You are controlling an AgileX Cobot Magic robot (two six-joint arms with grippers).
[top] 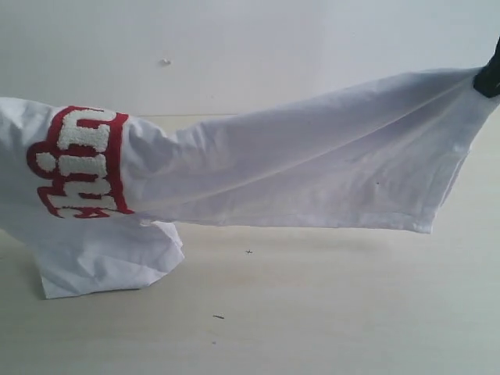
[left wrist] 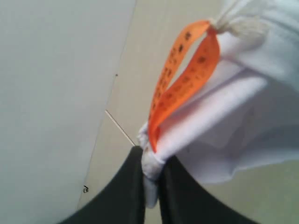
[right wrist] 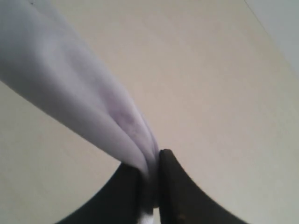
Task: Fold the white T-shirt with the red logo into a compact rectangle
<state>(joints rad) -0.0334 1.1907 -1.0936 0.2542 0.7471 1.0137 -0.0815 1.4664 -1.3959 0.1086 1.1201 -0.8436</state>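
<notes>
red logo (top: 82,162) partly wrapped out of sight, right tool (top: 490,74) cut by edge

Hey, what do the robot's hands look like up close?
The left hand and right hand look alike: two plain matte black fingers each, wide at the base, curving in to narrow tips. No cables or markings show.

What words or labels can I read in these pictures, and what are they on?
"hin": the red logo on the white T-shirt, turned sideways; the rest of the word is hidden.
Orange tag on the shirt: dark printed marks, too blurred to read.
No other readable text.
</notes>
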